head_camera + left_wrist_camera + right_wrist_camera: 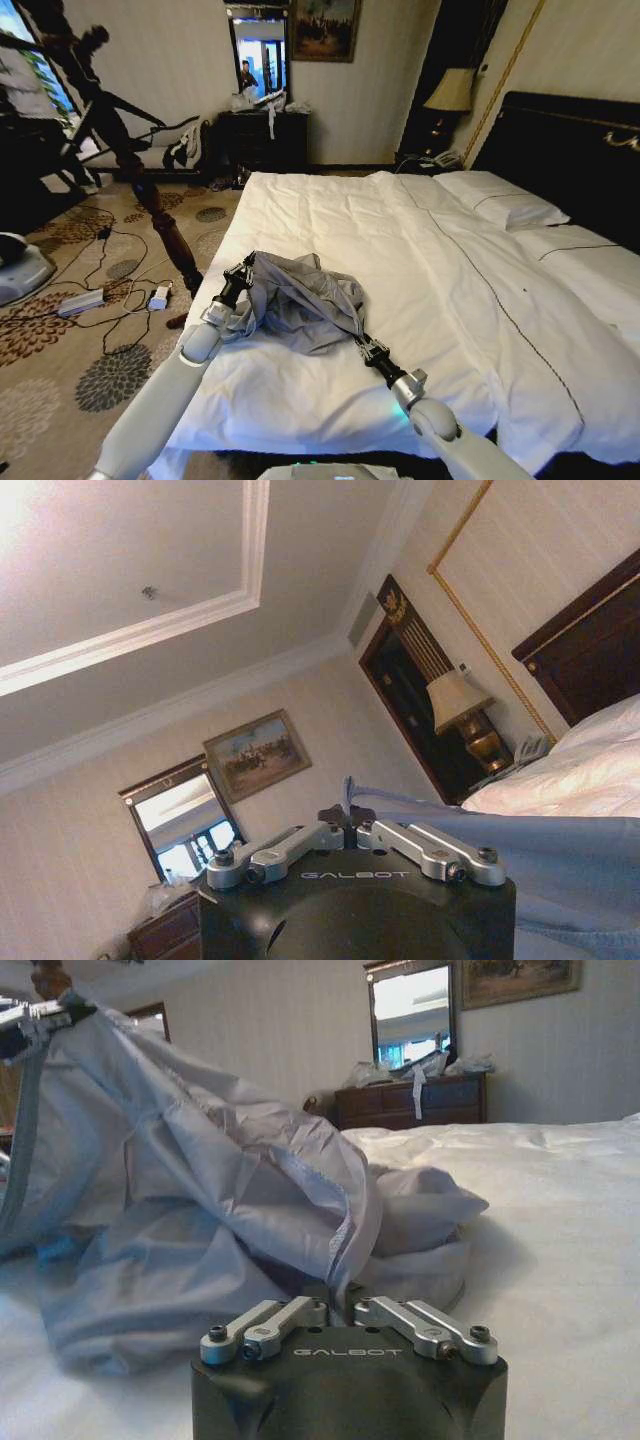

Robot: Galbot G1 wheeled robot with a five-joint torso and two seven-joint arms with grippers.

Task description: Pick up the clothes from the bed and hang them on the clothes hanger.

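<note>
On the near left part of the bed (430, 250), the left tool (243, 268) and right tool (358, 342) each pinch an edge of the crumpled blue-grey shirt (300, 300), its long axis running left-far to right-near between them; thin fabric could slip free or snag the duvet.

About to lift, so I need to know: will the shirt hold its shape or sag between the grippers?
Probably sag: the shirt lies crumpled in soft folds on the bed. It looks thin and light, draping from the left gripper. The right gripper pinches only an edge, so it might slip.
</note>
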